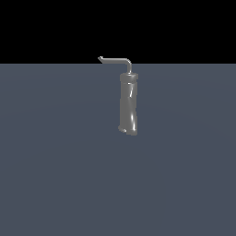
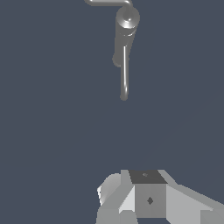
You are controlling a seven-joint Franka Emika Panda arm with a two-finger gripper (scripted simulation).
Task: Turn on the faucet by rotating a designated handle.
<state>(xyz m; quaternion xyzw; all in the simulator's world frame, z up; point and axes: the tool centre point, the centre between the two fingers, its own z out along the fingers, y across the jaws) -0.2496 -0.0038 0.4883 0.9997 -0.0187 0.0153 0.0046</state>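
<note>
A tall glossy grey faucet point(image 1: 128, 103) is seen upright just above the exterior view's centre, on a flat slate-blue floor point(image 1: 55, 184). Its thin bent handle point(image 1: 116, 60) is pointed towards frame left. The gripper point(image 2: 131, 199) is shown only partly, so its opening cannot be judged.

Visible only in the wrist view: pale grey and white blocky gripper body point(image 2: 148, 199) with flat, angular facets. Darker grey square panel in the middle, marked with a small black diamond. Near-black sloped face above it. Rounded white knuckle on one side, lighter wedge-shaped plates on the other. Fingertips out of sight.
</note>
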